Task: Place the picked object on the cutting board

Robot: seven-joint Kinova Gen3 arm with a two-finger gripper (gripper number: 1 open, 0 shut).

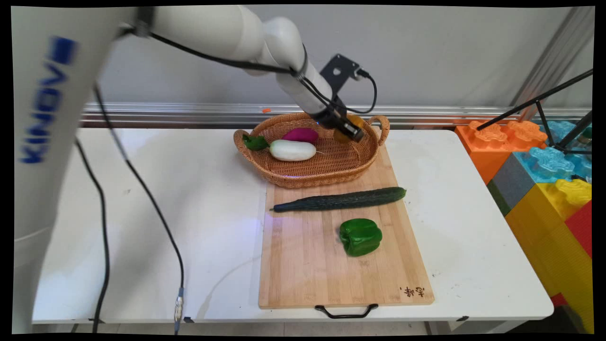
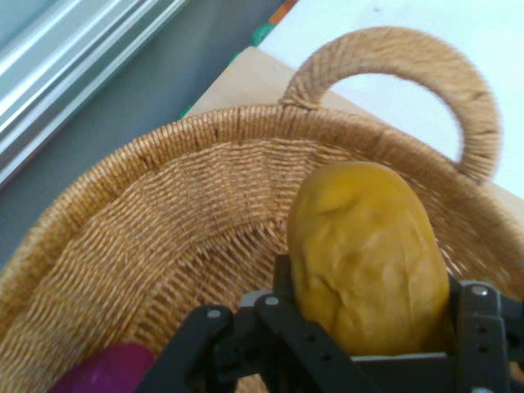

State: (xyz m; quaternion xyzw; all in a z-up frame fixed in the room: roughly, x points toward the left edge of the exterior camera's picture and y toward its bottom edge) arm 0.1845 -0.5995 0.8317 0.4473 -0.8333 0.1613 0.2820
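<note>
One potato (image 2: 364, 254) clamped in the jaws; two more vegetables in one basket (image 1: 303, 176).

The basket (image 1: 312, 173) is woven wicker, coarse and matt, with rope-like twisted handles. The yellow potato (image 2: 364, 254) has a dull, slightly dimpled skin. The gripper (image 2: 368, 344) is matt black plastic or metal with small bright rivets. The white radish (image 1: 292, 150) looks smooth with a soft sheen, and the purple vegetable (image 1: 300, 135) is smooth too. The cutting board (image 1: 303, 255) is pale wood in glued strips, satin, with a black handle at its near edge. The cucumber (image 1: 341, 200) is dark and finely rough; the green pepper (image 1: 360, 237) is glossy. The table (image 1: 189, 213) is smooth white laminate, lightly scuffed.
</note>
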